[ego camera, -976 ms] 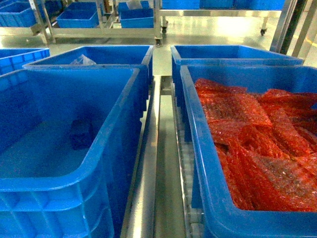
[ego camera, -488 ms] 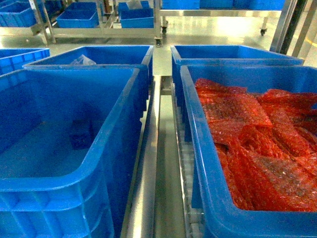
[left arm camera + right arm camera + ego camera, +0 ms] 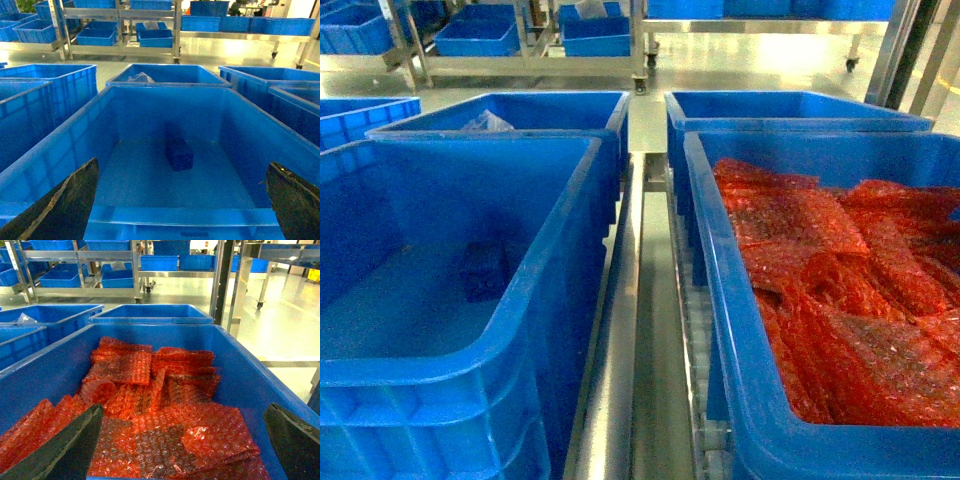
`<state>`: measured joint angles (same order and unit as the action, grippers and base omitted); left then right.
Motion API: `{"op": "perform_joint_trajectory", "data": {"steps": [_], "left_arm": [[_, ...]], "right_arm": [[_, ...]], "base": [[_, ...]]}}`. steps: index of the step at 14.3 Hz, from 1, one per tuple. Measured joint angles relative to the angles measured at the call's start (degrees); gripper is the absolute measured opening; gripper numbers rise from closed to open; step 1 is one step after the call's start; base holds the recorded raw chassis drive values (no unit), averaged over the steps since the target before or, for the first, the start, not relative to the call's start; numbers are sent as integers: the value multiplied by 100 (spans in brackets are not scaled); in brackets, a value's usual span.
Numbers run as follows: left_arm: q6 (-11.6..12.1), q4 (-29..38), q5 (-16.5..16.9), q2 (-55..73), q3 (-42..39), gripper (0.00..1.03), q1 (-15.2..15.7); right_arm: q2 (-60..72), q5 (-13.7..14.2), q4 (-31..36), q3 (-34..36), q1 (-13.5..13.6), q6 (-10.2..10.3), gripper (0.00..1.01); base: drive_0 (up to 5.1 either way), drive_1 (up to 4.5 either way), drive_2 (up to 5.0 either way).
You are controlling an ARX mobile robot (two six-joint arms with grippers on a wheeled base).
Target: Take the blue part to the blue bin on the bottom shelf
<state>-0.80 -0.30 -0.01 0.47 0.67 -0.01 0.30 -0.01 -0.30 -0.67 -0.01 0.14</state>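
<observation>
In the left wrist view, the left gripper point(image 3: 182, 210) is spread wide, its two dark fingers point(image 3: 65, 205) seen only at the lower corners, with nothing held between them. Beyond it, the small dark-blue block-shaped part point(image 3: 178, 148) lies on the floor of the large blue plastic bin point(image 3: 150, 217), well apart from the fingers and near the bin's middle. In the right wrist view, the right gripper point(image 3: 182, 450) is likewise wide open and empty, poised above a second blue plastic bin point(image 3: 240, 375) filled with red bubble-wrap bags point(image 3: 150, 410). In the head view neither gripper is shown; the part point(image 3: 483, 268) appears as a dim, blurred shape against the bin's interior. Between the two bins a shiny steel rail point(image 3: 620, 360) is seen. Farther back, more blue bins are visible on steel racks point(image 3: 530, 45), their upper parts cut off.
</observation>
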Motion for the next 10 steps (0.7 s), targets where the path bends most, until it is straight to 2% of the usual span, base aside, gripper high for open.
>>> {"op": "perform_joint_trajectory", "data": {"steps": [10], "left_arm": [[2,0,0,0,0,98,0]], "right_arm": [[0,0,2,0,0,0,98]], "base": [[0,0,0]]}}
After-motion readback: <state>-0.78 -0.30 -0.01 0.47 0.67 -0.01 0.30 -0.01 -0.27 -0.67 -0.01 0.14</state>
